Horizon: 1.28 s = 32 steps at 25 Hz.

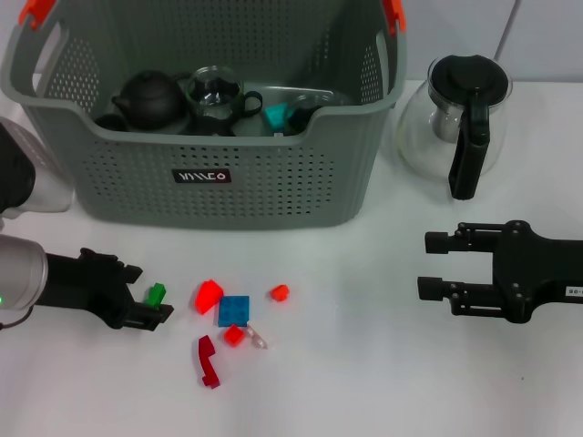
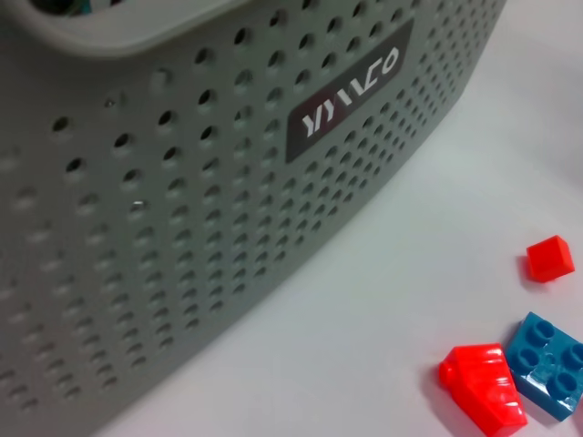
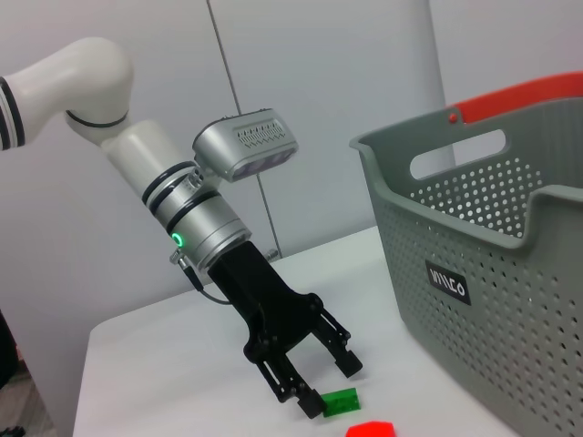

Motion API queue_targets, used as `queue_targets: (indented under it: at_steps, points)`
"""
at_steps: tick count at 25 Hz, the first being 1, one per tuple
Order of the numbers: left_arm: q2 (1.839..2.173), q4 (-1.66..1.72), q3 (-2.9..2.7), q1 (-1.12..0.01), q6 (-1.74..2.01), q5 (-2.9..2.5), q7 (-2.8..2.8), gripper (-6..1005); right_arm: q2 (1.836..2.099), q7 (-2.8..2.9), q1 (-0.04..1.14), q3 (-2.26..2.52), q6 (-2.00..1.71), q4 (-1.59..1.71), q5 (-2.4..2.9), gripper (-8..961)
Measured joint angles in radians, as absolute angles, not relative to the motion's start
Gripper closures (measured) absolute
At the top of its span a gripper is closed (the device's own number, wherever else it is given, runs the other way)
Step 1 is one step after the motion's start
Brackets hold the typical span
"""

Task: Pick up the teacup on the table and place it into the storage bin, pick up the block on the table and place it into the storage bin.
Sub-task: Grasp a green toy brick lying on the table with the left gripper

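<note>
1. The left gripper (image 1: pixel 146 296) sits low over the table (image 1: pixel 383 382) with its fingers spread wide. The green block (image 1: pixel 156 293) lies right between the fingertips, not yet clamped.
2. That low, slanting reach suits the job: the block is small and flat on the table, so the fingers have to come down to table height to close on it.
3. Just beyond the fingertips, away from the arm, lie a red wedge block (image 1: pixel 208 295), a blue block (image 1: pixel 234 310), two small red blocks (image 1: pixel 279 292) and a dark red curved piece (image 1: pixel 209 360). They are near the green block but not touching it, so closing should not disturb them.
4. The storage bin (image 1: pixel 219 187) stands beyond the left gripper, farther up the table, with a dark teapot (image 1: pixel 150 98) and glassware already inside. I see no teacup on the table, so that half looks done.
5. The right gripper (image 1: pixel 435 265) hovers well apart from the blocks, fingers open, holding nothing, in front of a glass teapot (image 1: pixel 455 114). It looks parked.
</note>
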<state>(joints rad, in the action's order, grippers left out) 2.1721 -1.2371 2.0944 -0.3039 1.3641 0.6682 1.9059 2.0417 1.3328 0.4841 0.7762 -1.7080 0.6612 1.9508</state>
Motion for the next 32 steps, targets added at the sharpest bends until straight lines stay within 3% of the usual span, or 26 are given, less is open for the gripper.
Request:
queue_targets:
  at_steps: [7, 9, 20, 32]
  points:
    - [2.174, -1.233, 2.079, -0.307, 1.343, 0.621, 1.929, 251, 2.041, 1.331, 0.485, 0.776, -1.709, 0.661, 1.951, 266]
    - [2.173, -1.236, 2.074, -0.305, 1.329, 0.616, 1.942, 390, 2.040, 1.330, 0.485, 0.776, -1.709, 0.661, 1.951, 266]
    - [2.172, -1.241, 2.071, -0.307, 1.305, 0.605, 1.958, 386, 2.040, 1.332, 0.485, 0.776, -1.709, 0.661, 1.951, 266]
    - [2.173, -1.231, 2.023, -0.312, 1.288, 0.606, 1.987, 486, 2.040, 1.330, 0.485, 0.776, -1.709, 0.661, 1.950, 265]
